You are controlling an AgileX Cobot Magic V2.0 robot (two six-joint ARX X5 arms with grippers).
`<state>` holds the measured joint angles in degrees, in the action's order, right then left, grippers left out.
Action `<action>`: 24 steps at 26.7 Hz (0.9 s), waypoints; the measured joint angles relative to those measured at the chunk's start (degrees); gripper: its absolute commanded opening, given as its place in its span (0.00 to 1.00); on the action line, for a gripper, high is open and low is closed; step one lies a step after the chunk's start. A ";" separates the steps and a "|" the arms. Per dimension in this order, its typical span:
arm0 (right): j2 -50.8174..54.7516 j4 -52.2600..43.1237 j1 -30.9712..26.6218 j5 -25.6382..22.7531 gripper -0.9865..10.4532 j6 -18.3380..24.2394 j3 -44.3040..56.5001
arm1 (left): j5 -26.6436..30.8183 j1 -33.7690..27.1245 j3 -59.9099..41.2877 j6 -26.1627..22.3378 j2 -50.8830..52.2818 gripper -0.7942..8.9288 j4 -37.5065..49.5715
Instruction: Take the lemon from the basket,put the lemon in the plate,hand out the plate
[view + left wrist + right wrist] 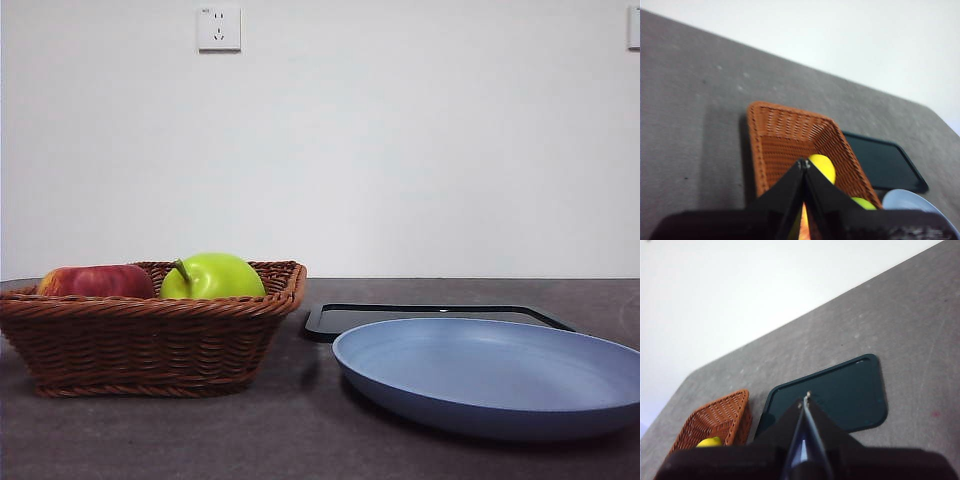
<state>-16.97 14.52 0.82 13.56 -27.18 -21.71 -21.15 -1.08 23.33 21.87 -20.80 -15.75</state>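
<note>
A: Where is the lemon (823,167)?

B: In the basket (150,335), which stands on the table (300,440) beside the plate (490,375). The front view hides the lemon; there only a red apple (95,281) and a green apple (212,277) rise above the braided rim. From the left wrist camera the lemon shows yellow against the wicker wall, just past the jaw tips, with a sliver of green apple near it.

A: And the left gripper (804,162)?

B: Clenched, the two black jaws meeting at a point, grasping nothing. It hangs short of the basket, apart from the fruit.

A: The right gripper (806,399)?

B: Also clenched and empty, jaws pressed together. It hangs short of a black tray (840,395), and a corner of the basket with a bit of yellow shows at the edge of its view.

A: How do plate and tray lie?

B: The plate sits nearest the front camera, bare, and the tray lies flat just behind it. Neither arm appears in the front view.
</note>
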 measured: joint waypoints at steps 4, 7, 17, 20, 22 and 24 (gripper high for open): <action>-6.82 3.82 0.00 2.16 0.09 3.93 -7.26 | -7.13 0.00 6.91 -2.62 -8.76 0.09 -0.57; -12.35 6.71 0.00 5.42 0.09 7.08 -12.17 | -14.27 0.00 11.10 -3.89 -14.97 0.09 -0.94; -30.75 25.16 0.00 14.36 0.09 17.77 -23.58 | -21.92 2.23 21.24 -9.88 -29.97 0.09 -15.21; -37.42 32.22 0.02 14.40 0.11 21.53 -23.58 | -22.01 3.69 22.21 -13.64 -32.15 0.11 -19.37; -41.62 35.23 0.02 14.40 0.18 22.99 -23.58 | -22.03 4.33 22.21 -14.49 -32.35 0.27 -19.39; -45.48 35.34 0.42 14.32 0.29 23.58 -23.58 | -21.99 4.72 22.21 -14.86 -32.33 0.40 -19.34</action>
<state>-62.46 49.87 1.23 27.88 -3.60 -45.30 -43.13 3.64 45.54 7.01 -53.12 -35.09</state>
